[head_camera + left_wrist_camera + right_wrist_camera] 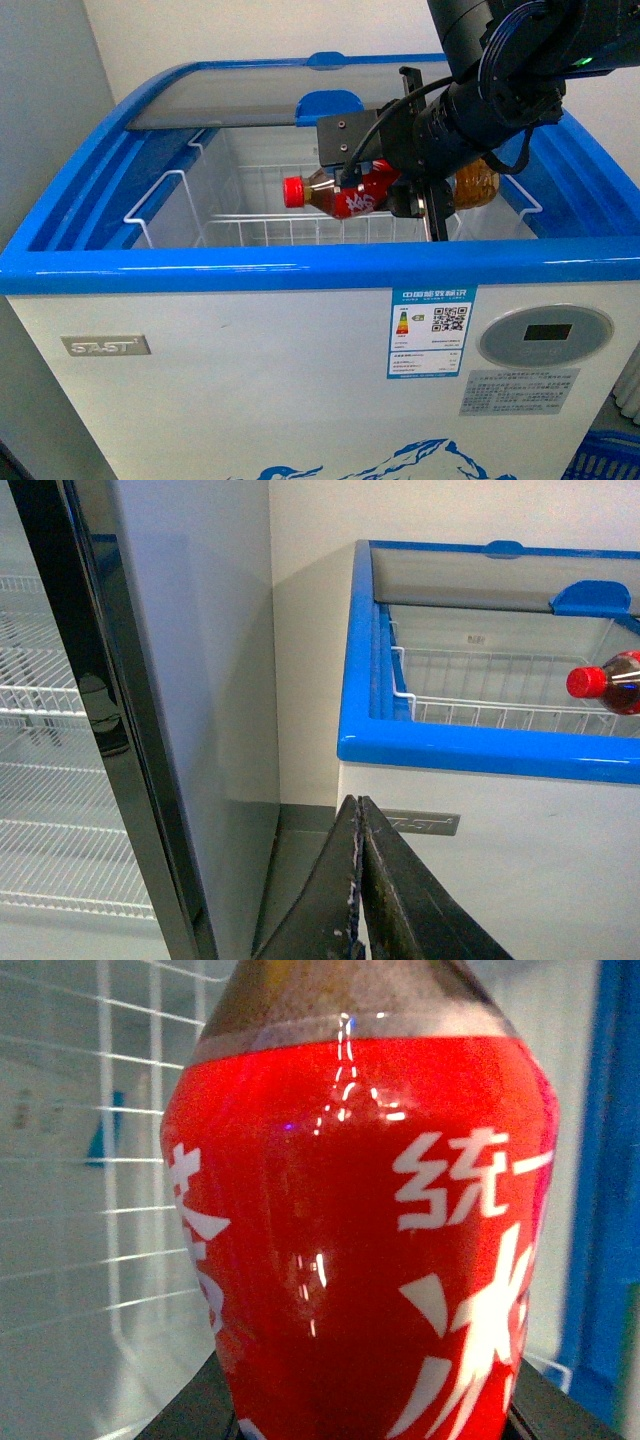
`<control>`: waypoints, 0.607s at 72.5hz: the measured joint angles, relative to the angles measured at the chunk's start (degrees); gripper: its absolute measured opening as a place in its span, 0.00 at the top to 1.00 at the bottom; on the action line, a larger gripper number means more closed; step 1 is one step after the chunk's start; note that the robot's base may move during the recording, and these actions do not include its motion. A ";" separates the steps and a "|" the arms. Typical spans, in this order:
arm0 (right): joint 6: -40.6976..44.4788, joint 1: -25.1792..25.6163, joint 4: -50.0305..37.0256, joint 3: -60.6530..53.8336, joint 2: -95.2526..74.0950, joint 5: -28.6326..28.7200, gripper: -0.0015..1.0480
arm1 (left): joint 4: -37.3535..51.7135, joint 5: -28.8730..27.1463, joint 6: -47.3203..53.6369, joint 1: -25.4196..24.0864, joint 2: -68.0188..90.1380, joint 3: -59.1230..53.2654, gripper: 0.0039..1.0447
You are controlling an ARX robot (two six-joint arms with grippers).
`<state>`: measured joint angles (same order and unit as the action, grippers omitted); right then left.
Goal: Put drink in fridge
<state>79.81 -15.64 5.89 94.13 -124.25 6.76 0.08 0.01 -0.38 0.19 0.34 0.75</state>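
Left gripper [358, 815] sits low beside fridge [300, 268], jaws pressed together, empty, out of my way. Glass lid [240, 95] sits at back, opening free. Drink [345, 195] hangs sideways, cap leftward, above wire basket [250, 228]. Right gripper [405, 195] clamps it, I think mid-label, for level lowering.

Bright even light, glare on drink [360, 1230]

Black right arm [520, 50] angled downward, right end effector [402, 198] clamped around drink [348, 197], left end effector [358, 810] pressed closed.
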 joint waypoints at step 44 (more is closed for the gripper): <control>-3.61 -0.07 3.50 10.25 -8.83 -1.99 0.65 | 0.00 0.00 0.09 0.00 0.00 0.02 0.98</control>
<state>76.20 -15.70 9.39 104.38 -133.08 4.78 0.08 0.01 -0.30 0.19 0.34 0.78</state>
